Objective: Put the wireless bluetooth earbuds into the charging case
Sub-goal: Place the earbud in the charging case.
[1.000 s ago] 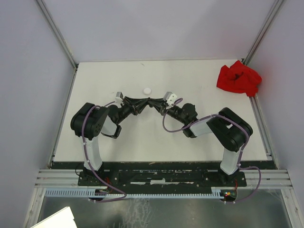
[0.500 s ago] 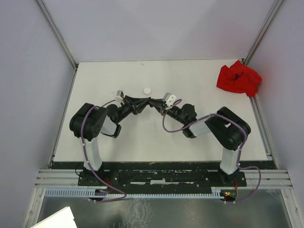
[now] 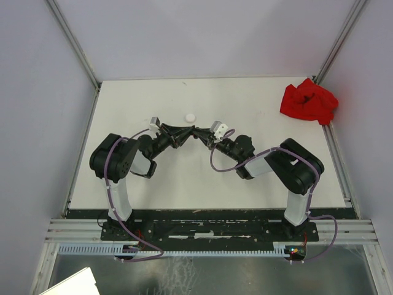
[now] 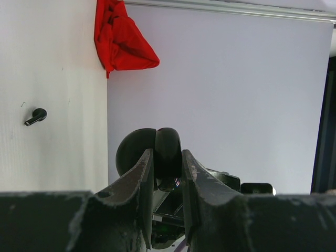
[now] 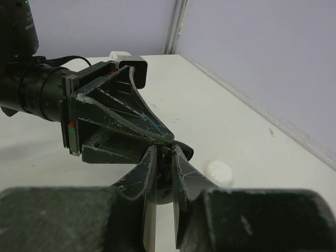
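Observation:
A round black charging case is held up over the middle of the table, its lid swung open to the left. My left gripper is shut on its body. My right gripper meets it head-on, fingers closed on the same black case. In the top view the two grippers touch tip to tip. One black earbud lies alone on the white table, apart from both grippers. What sits inside the case is hidden.
A small white round case rests on the table just beyond the grippers. A crumpled red cloth lies in the far right corner. Grey walls and metal rails enclose the table.
Both arms have stayed practically still with the case still between them. Neither grip has changed.

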Robot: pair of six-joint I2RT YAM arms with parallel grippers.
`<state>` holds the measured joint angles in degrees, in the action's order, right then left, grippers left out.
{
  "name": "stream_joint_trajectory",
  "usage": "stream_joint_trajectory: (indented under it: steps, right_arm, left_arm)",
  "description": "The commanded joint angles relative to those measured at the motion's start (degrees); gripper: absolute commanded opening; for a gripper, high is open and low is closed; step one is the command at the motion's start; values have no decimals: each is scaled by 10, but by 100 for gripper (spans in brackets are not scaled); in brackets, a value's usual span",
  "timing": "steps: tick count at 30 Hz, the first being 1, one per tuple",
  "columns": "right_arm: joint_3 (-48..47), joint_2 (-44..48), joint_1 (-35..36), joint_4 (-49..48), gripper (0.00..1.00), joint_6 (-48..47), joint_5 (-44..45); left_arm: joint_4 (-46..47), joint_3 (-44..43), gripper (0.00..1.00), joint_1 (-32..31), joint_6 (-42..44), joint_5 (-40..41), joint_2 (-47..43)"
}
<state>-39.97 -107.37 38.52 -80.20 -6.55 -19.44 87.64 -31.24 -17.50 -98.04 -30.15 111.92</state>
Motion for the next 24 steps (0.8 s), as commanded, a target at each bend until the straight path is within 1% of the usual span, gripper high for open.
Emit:
stream_joint_trajectory:
  steps: [1,6,14,24]
  right_arm:
    - [11,3,1,-25,1,-10,-6]
    - [15,7,1,-25,2,-12,-5]
    - [23,17,2,-25,2,-15,-2]
    - [37,25,2,-25,5,-12,5]
  left_arm:
    - [90,-8,3,-3,-37,-2,-24]
    - [113,-8,3,-4,-56,2,-12]
    - [115,-10,3,-3,-60,4,-7]
    - [114,-12,3,-3,-61,5,-4]
